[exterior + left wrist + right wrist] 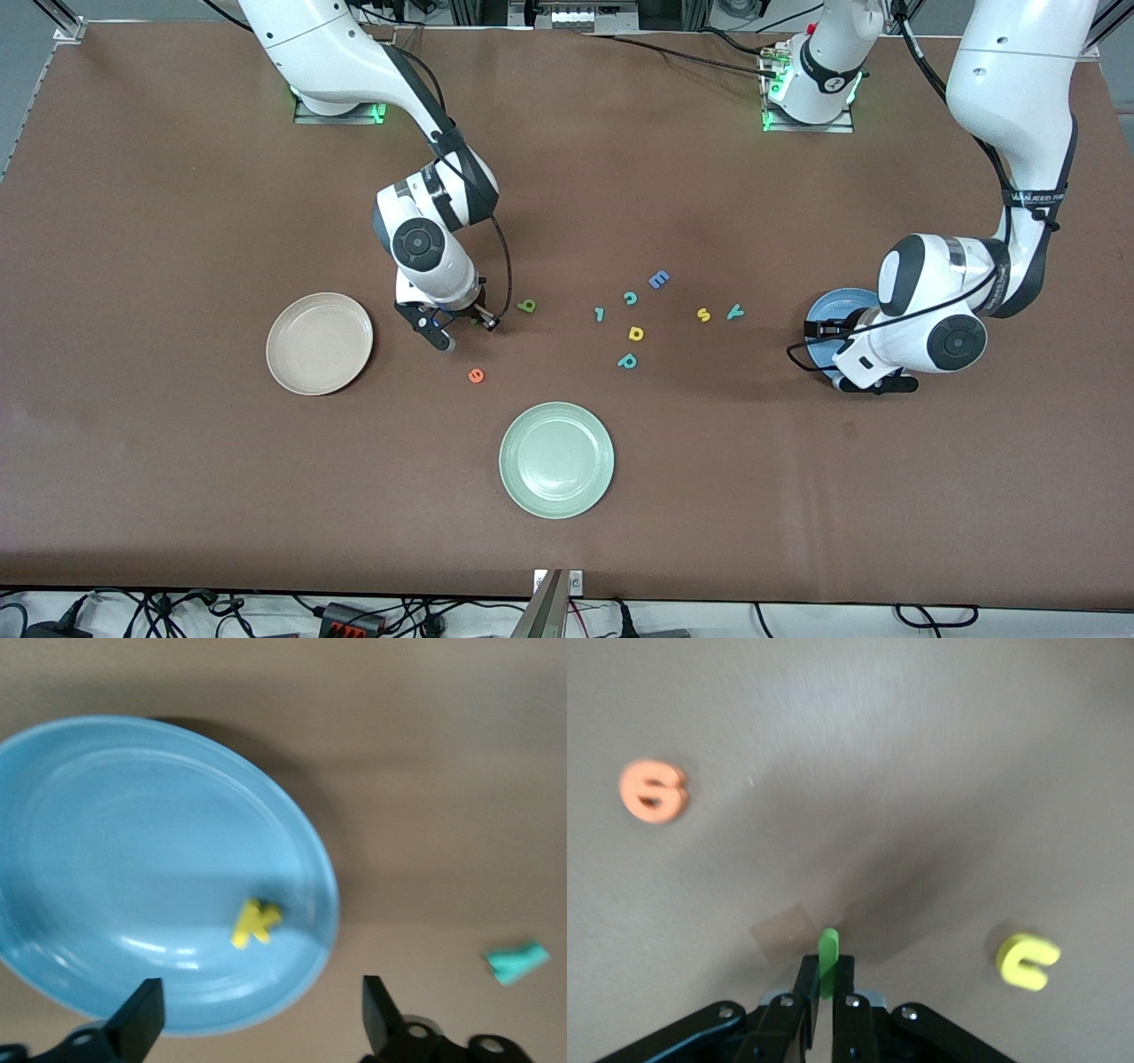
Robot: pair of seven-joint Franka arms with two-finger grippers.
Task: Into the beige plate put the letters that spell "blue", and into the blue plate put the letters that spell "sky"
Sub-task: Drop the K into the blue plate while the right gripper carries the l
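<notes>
Yellow "k" (255,922) lies in the blue plate (80,859) under the left tool (261,1014), fingers apart; right tool (827,992) clamps the green "l" (828,958); beige plate (292,372) awaits letters.

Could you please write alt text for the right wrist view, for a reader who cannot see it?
The right gripper is shut on a thin green foam bar letter above the brown table. An orange round foam letter and a yellow foam "u" letter lie on the table.
</notes>
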